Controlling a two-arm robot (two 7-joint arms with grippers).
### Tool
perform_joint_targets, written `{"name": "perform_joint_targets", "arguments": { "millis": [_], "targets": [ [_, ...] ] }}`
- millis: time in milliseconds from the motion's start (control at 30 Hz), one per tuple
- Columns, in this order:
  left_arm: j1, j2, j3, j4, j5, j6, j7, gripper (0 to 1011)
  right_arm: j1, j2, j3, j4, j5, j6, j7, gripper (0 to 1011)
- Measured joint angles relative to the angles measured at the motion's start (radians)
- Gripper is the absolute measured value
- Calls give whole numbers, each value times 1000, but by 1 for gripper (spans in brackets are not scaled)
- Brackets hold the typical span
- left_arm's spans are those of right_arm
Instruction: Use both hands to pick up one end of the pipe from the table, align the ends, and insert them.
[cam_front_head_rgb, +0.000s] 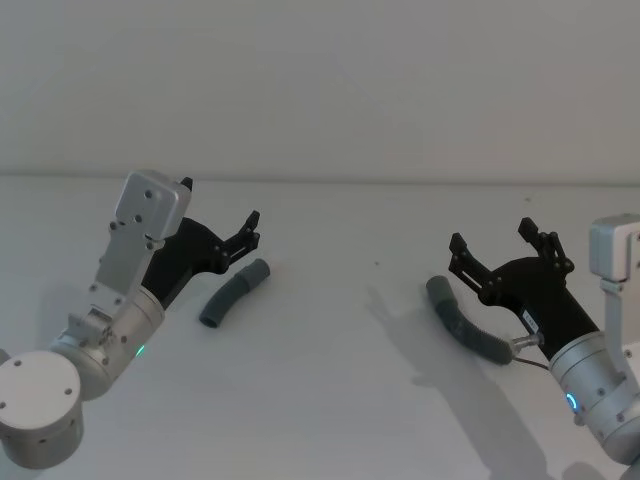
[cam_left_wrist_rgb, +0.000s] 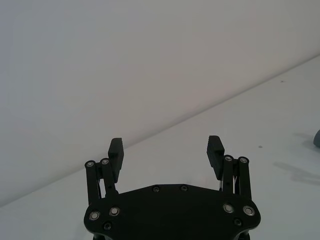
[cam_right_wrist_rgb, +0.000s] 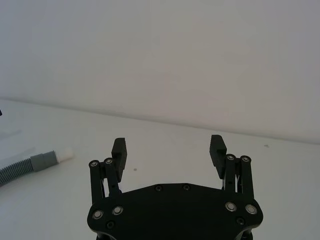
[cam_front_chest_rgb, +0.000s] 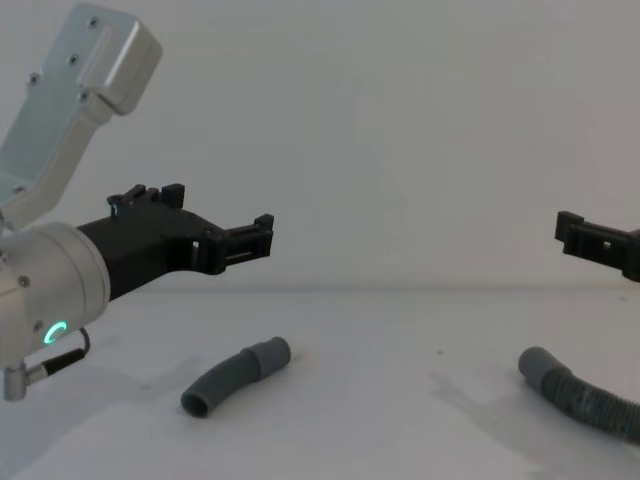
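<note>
Grippers both hang above the table (cam_front_head_rgb: 330, 400) with fingers spread, holding nothing. A short curved pipe piece (cam_front_head_rgb: 235, 293) lies on the table just below the left gripper (cam_front_head_rgb: 220, 205), apart from its fingertips. The ribbed pipe (cam_front_head_rgb: 465, 325) lies under the right gripper (cam_front_head_rgb: 491, 235), untouched. Right wrist view: white-tipped cuff (cam_right_wrist_rgb: 50, 159) well off to one side of the fingers.

- Two black grippers are hovering over the scene: the left gripper (cam_left_wrist_rgb: 165, 146) and the right gripper (cam_front_head_rgb: 492, 238).
- Two grey hose pieces are lying there: a short curved piece (cam_front_head_rgb: 233, 296) and a longer ribbed piece (cam_front_head_rgb: 468, 328).
- One white table (cam_front_head_rgb: 330, 400) is carrying them.
</note>
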Motion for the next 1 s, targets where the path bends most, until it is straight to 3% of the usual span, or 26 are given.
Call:
{"name": "perform_joint_targets", "arguments": {
  "millis": [1000],
  "targets": [
    [0,0,0,0,0,0,0,1001,0,0,0,0,0,0,0,1003]
  ]
}}
